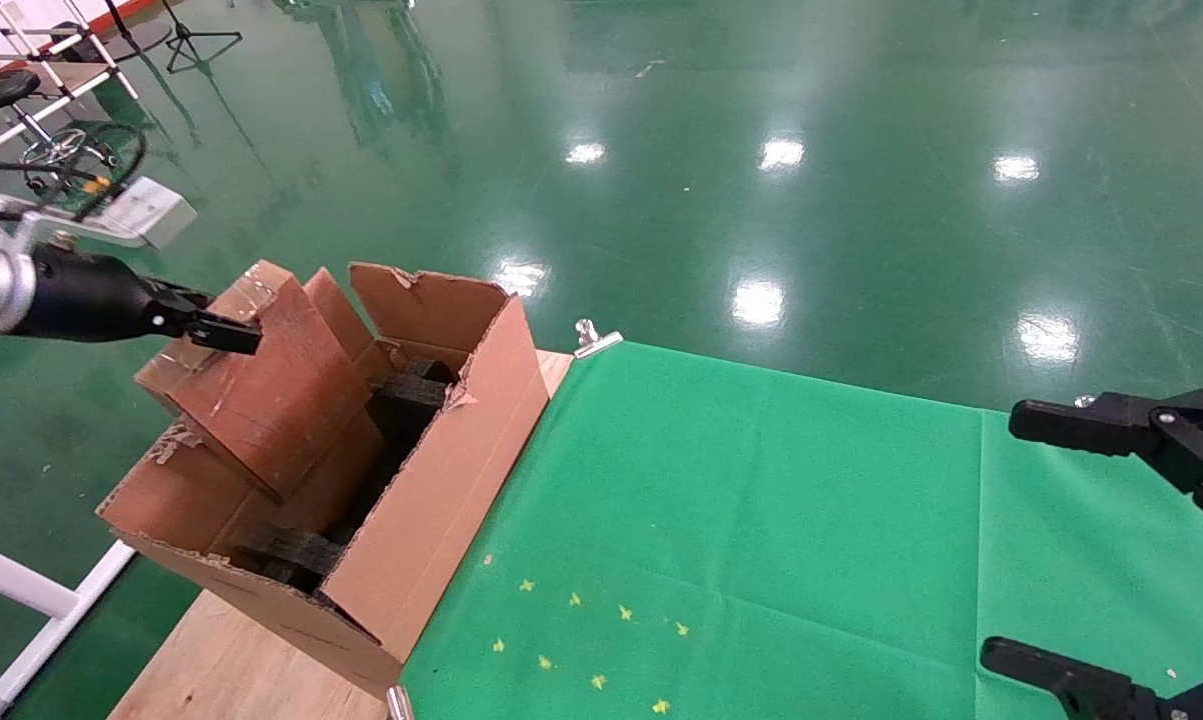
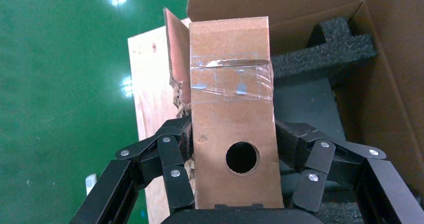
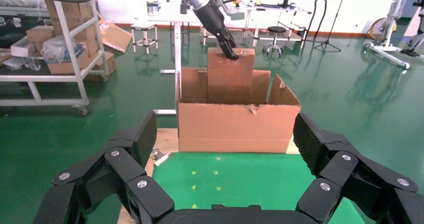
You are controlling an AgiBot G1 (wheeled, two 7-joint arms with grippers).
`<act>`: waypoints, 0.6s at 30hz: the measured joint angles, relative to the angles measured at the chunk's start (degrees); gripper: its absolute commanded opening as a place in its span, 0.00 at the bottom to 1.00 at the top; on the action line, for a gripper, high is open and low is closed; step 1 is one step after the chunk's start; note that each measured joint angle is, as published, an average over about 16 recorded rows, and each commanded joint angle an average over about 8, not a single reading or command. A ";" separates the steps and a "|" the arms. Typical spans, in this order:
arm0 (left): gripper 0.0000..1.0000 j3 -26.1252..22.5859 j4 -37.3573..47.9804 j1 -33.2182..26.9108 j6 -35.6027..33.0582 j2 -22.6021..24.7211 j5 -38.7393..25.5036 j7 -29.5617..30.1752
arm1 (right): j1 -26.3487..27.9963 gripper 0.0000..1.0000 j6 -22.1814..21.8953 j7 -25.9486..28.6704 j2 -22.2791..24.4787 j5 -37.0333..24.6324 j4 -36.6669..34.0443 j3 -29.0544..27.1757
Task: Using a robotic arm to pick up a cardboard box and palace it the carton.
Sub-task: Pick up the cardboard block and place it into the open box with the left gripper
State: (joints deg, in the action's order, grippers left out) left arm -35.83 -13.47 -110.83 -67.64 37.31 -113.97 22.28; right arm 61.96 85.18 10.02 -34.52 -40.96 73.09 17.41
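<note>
A: Left gripper (image 2: 235, 184) clamped on the box (image 1: 251, 385), fingers (image 2: 172, 166) pressed to both broad sides. Box tilted, lower end down inside the carton (image 1: 441, 480), upper end above the flaps.

B: Where in the carton?

A: Toward the carton's outer long wall, over the black foam (image 2: 330, 51). From the right wrist camera the box stands above the carton's rim, roughly mid-length. Whether its lower end touches foam, cannot tell.

B: Right gripper (image 3: 225, 149)?

A: Idle, spread wide, well away from the carton over the green cloth (image 1: 761, 520).

B: Step?

A: Placing, I judge. Pick-up is done; release is not.

B: Next move needs?

A: Lower until the box seats between foam and carton wall, probably levelling the tilt first, then open and lift straight up. The torn flap (image 1: 416, 300) sits near the box; a sideways exit could snag it.

B: Risk?

A: Letting go while tilted, the box may topple against the wall.
</note>
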 measured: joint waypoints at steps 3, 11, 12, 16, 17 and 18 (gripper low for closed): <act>0.00 -0.52 2.78 0.16 2.32 1.09 -0.96 -0.31 | 0.00 1.00 0.00 0.00 0.00 0.00 0.00 0.01; 0.00 -1.41 8.68 1.53 7.67 3.67 -2.52 0.78 | 0.01 1.00 -0.01 -0.01 0.01 0.02 0.00 0.03; 0.00 -1.47 9.26 1.80 8.31 3.98 -2.64 1.05 | 0.01 1.00 -0.01 -0.01 0.01 0.02 0.00 0.03; 0.00 -1.66 11.17 3.05 10.65 5.25 -2.97 2.10 | 0.01 1.00 -0.02 -0.02 0.02 0.03 0.00 0.04; 0.00 -1.71 11.54 3.41 11.15 5.57 -3.04 2.31 | 0.01 1.00 -0.02 -0.02 0.02 0.03 0.00 0.04; 0.00 -1.76 11.89 3.80 11.64 5.88 -3.11 2.51 | 0.01 1.00 -0.02 -0.02 0.02 0.03 0.00 0.04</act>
State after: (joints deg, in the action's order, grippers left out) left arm -37.59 -1.58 -107.03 -56.00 43.19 -117.08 24.80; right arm 61.97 85.17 10.00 -34.50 -40.94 73.09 17.45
